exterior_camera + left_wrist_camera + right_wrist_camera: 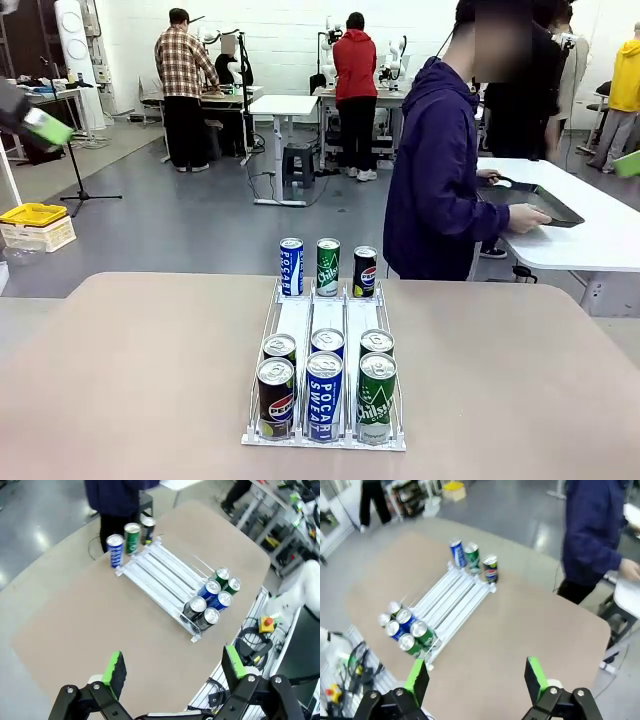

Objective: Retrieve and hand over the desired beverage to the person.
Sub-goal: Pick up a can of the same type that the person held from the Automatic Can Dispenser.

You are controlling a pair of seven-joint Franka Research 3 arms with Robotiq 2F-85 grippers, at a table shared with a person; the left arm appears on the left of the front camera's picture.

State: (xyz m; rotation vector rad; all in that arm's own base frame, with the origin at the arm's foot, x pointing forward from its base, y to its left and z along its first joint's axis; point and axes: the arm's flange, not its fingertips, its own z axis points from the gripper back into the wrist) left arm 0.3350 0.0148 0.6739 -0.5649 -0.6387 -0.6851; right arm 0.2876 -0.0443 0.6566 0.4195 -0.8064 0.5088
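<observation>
A white wire rack (296,322) lies mid-table with three lanes. At its near end stand several cans: Pepsi (276,398), blue Pocari Sweat (323,396) and green Chilsung (376,398) in front, more behind them. Three cans stand at its far end: Pocari (291,266), Chilsung (328,266), Pepsi (365,271). The person (430,170) in a dark purple hooded jacket stands beyond the far edge, turned to a side table. My left gripper (173,659) and right gripper (476,667) hover open and high above the table, each holding nothing. Nothing marks which beverage is desired.
The person's hands rest at a black tray (545,203) on a white table (590,240) at the right. The tan table (130,370) has broad bare room on both sides of the rack. Other people work at benches far behind.
</observation>
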